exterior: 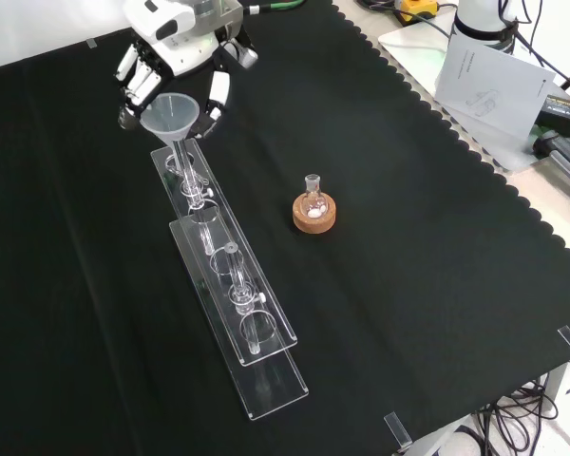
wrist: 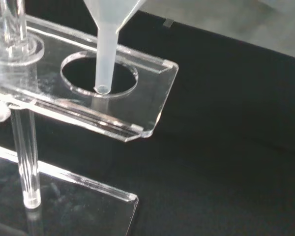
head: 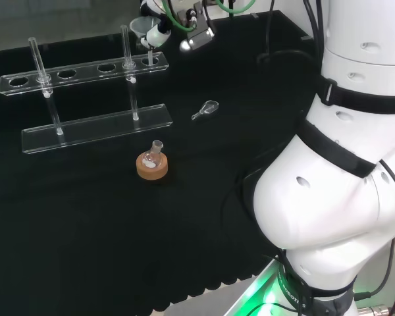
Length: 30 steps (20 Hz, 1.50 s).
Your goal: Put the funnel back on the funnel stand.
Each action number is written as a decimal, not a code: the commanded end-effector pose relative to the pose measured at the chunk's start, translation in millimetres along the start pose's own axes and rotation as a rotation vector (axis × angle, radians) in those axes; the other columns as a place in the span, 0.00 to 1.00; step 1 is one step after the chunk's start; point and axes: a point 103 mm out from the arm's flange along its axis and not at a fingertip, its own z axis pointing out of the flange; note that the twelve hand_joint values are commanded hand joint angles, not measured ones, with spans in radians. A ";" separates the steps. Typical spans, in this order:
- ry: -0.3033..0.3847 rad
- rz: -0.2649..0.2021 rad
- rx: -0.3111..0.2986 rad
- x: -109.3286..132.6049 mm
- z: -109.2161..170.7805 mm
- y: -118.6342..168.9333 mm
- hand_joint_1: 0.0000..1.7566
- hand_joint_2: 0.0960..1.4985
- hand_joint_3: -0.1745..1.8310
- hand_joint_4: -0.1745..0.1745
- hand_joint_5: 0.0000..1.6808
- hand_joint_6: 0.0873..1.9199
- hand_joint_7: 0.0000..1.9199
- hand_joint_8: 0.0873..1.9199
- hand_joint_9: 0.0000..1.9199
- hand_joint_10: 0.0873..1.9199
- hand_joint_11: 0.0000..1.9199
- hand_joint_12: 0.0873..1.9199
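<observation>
A: Head view? Hand [head: 159, 29] at the far right end of the clear funnel stand [head: 85, 69], fingers curled round the funnel [head: 143, 26].

B: Front view? Funnel [exterior: 168, 114] held upright over the stand's [exterior: 230, 275] far end, hand [exterior: 176, 43] closed about its rim; small flask [exterior: 313, 198] on a cork ring [exterior: 314, 216] well apart on the desk [exterior: 437, 247].

A: Wrist view? Funnel stem [wrist: 107, 54] tip poised at the end hole of the stand's top plate [wrist: 147, 88].
</observation>
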 end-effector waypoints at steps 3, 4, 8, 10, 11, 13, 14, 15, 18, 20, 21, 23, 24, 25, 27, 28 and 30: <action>0.009 -0.005 0.041 2.8 11.1 1.2 0.40 0.54 0.34 0.48 0.48 0.28 0.41 0.31 0.57 0.17 0.34 0.61; 0.015 -0.005 0.046 1.6 12.4 0.6 0.40 0.53 0.34 0.47 0.45 0.28 0.39 0.31 0.54 0.17 0.33 0.62; 0.016 -0.016 0.064 0.7 18.4 -3.4 0.40 0.50 0.34 0.45 0.38 0.26 0.33 0.32 0.47 0.18 0.30 0.64; 0.018 -0.029 0.094 2.0 21.0 -5.1 0.40 0.48 0.34 0.44 0.32 0.21 0.28 0.33 0.42 0.19 0.28 0.65; 0.013 -0.036 0.109 2.9 21.8 -6.0 0.39 0.47 0.34 0.44 0.28 0.16 0.25 0.33 0.39 0.21 0.26 0.66; 0.008 -0.054 0.135 5.7 21.8 -8.1 0.37 0.44 0.33 0.46 0.22 0.06 0.16 0.32 0.29 0.25 0.21 0.68; 0.007 -0.061 0.140 7.1 21.0 -9.8 0.36 0.43 0.32 0.47 0.19 0.02 0.12 0.31 0.25 0.27 0.19 0.70; 0.009 -0.065 0.140 8.2 19.7 -12.0 0.34 0.42 0.31 0.48 0.16 0.00 0.09 0.31 0.21 0.28 0.16 0.71; -0.002 -0.065 0.120 12.6 12.6 -21.4 0.30 0.41 0.27 0.51 0.10 0.00 0.02 0.29 0.12 0.34 0.10 0.75; -0.004 -0.060 0.095 14.8 5.9 -29.5 0.29 0.41 0.25 0.52 0.08 0.00 0.00 0.28 0.09 0.36 0.08 0.76; -0.005 -0.058 0.086 16.0 1.6 -34.4 0.29 0.41 0.24 0.52 0.08 0.00 0.00 0.28 0.09 0.36 0.07 0.76; 0.001 -0.051 0.062 17.7 -6.9 -44.7 0.29 0.41 0.24 0.51 0.08 0.00 0.01 0.28 0.09 0.37 0.07 0.76; 0.004 -0.046 0.049 18.6 -10.9 -49.9 0.29 0.41 0.24 0.50 0.09 0.00 0.01 0.28 0.09 0.37 0.07 0.76; 0.010 -0.039 0.034 18.8 -14.6 -55.8 0.29 0.41 0.24 0.50 0.10 0.00 0.02 0.29 0.10 0.37 0.07 0.76; 0.015 -0.024 0.017 20.2 -21.6 -68.0 0.30 0.42 0.23 0.49 0.12 0.00 0.04 0.29 0.13 0.36 0.08 0.75; 0.015 -0.018 0.012 20.3 -24.3 -74.0 0.30 0.43 0.23 0.48 0.12 0.00 0.05 0.30 0.14 0.36 0.09 0.75; 0.020 -0.002 0.003 19.7 -29.1 -85.4 0.31 0.43 0.23 0.47 0.14 0.00 0.07 0.30 0.15 0.34 0.09 0.74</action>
